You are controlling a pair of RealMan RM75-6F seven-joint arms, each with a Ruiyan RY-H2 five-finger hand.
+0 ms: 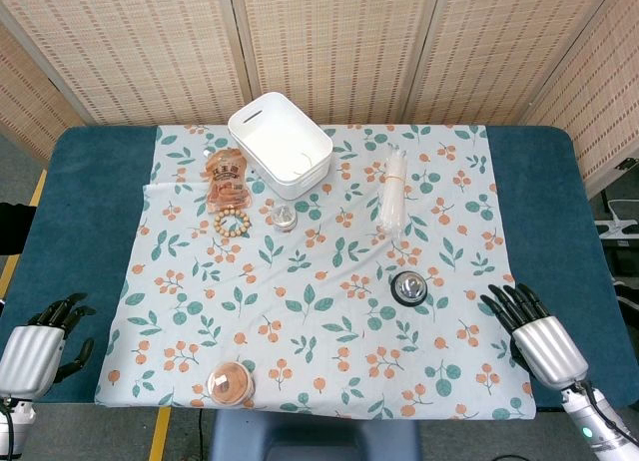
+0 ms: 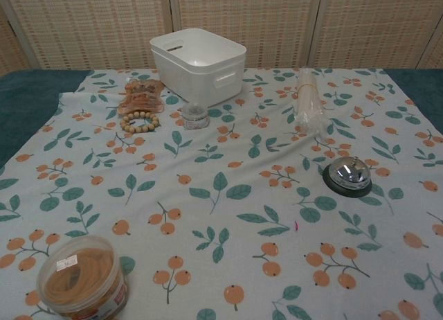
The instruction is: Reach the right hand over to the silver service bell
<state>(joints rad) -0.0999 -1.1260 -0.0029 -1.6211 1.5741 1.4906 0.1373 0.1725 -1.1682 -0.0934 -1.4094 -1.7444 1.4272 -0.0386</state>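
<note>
The silver service bell [image 1: 408, 286] sits on a dark round base on the patterned cloth, right of centre; the chest view shows the bell [image 2: 348, 174] at the right. My right hand [image 1: 532, 333] rests at the cloth's right edge, fingers apart and empty, a hand's length to the right of and nearer than the bell. My left hand [image 1: 42, 343] lies on the blue table cover at the near left, fingers loosely curled, holding nothing. Neither hand appears in the chest view.
A white bin [image 1: 280, 142] stands at the back centre. Near it lie a snack packet [image 1: 227, 176], a bead bracelet [image 1: 232, 223] and a small jar [image 1: 285, 218]. A clear bag of sticks [image 1: 394, 192] lies behind the bell. A round tub [image 1: 231, 384] sits at the near edge.
</note>
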